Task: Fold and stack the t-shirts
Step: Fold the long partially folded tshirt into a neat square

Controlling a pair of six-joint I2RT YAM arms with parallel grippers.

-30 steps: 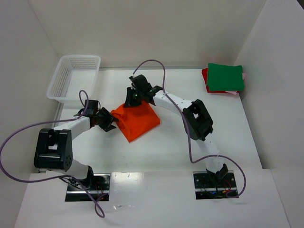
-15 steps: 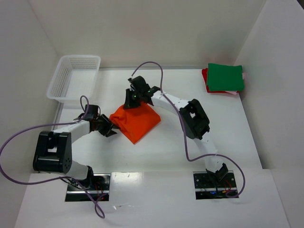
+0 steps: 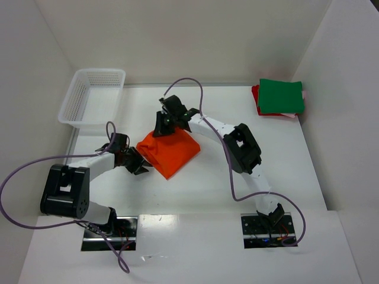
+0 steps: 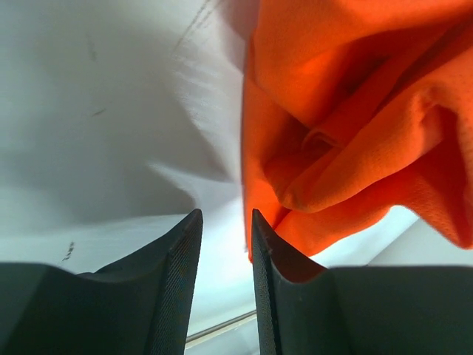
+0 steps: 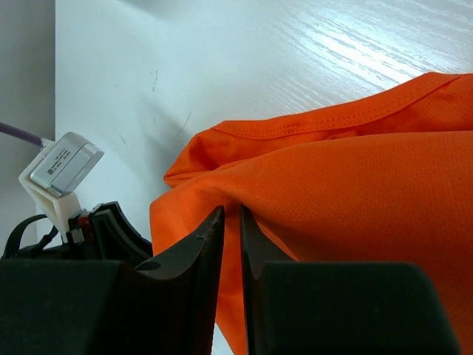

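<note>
A bright orange t-shirt (image 3: 173, 152) lies partly folded in the middle of the table. My right gripper (image 3: 161, 130) is at its far left corner, shut on a fold of the orange cloth (image 5: 355, 192) pinched between the fingers (image 5: 231, 211). My left gripper (image 3: 142, 166) sits low at the shirt's near left edge. Its jaws (image 4: 225, 216) stand a narrow way apart with only white table between them, and the crumpled orange cloth (image 4: 347, 126) lies just outside the right finger. A green t-shirt (image 3: 281, 96) tops a folded stack with red (image 3: 255, 94) and pale pink (image 3: 294, 116) ones at the far right.
A white mesh basket (image 3: 89, 97) stands at the far left of the table. White walls close in the table on the left, back and right. The left arm's cable (image 3: 23, 171) loops out over the near left.
My left gripper has slid toward the near side along the shirt's left edge, and its jaws have narrowed. The right gripper has kept its hold and barely moved.
</note>
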